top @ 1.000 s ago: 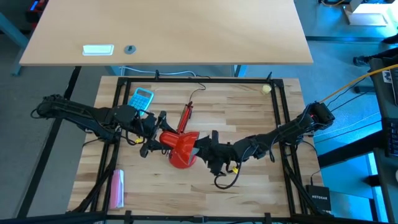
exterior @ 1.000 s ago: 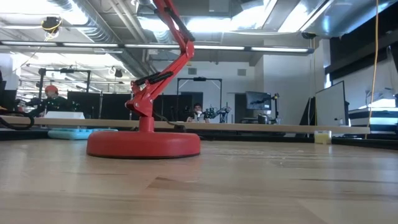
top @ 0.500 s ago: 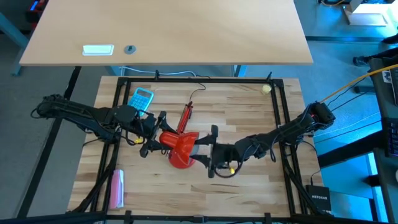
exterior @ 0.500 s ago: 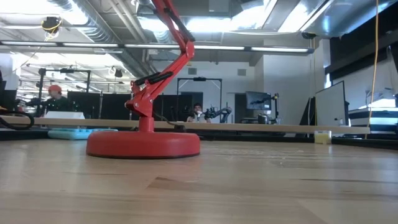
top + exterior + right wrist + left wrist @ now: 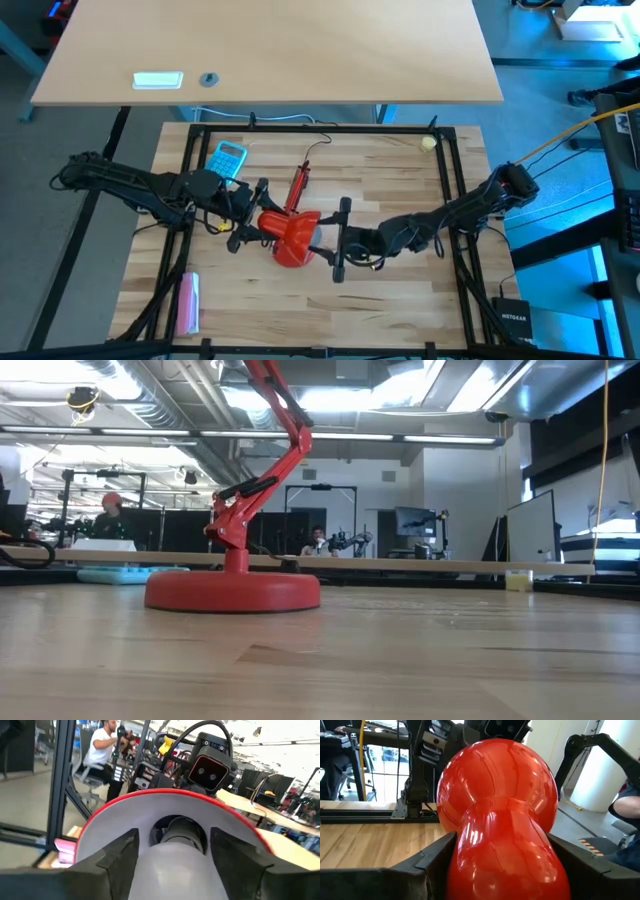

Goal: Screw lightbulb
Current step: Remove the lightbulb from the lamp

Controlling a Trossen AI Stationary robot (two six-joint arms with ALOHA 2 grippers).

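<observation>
A red desk lamp stands on its round base (image 5: 232, 592) at the table's middle, with its red shade (image 5: 292, 238) lying level above the table. My left gripper (image 5: 258, 229) is shut on the shade's neck (image 5: 505, 855). My right gripper (image 5: 325, 244) is at the shade's open mouth, opening around the white lightbulb (image 5: 175, 870). The bulb points into the shade's white inside, toward the socket (image 5: 181, 832). My left gripper pinches the shade's narrow neck (image 5: 470, 862) between its two fingers, one on each side, coming level from the table's left. The shade is clear of the table, its mouth toward the right arm. My right gripper has the lightbulb's round globe (image 5: 150, 872) between its two fingers, coming level from the table's right. The bulb is clear of the table and points into the shade's mouth. Whether its base touches the socket is hidden.
A blue calculator (image 5: 228, 158) lies at the far left of the table, a small yellowish ball (image 5: 428, 143) at the far right, and a pink object (image 5: 188, 302) at the near left. The lamp's cord (image 5: 318, 142) runs toward the far edge. People move in the room behind.
My right gripper has rolled about its own axis with the bulb and crept a little toward the shade. The lamp's base has shifted slightly on the table.
</observation>
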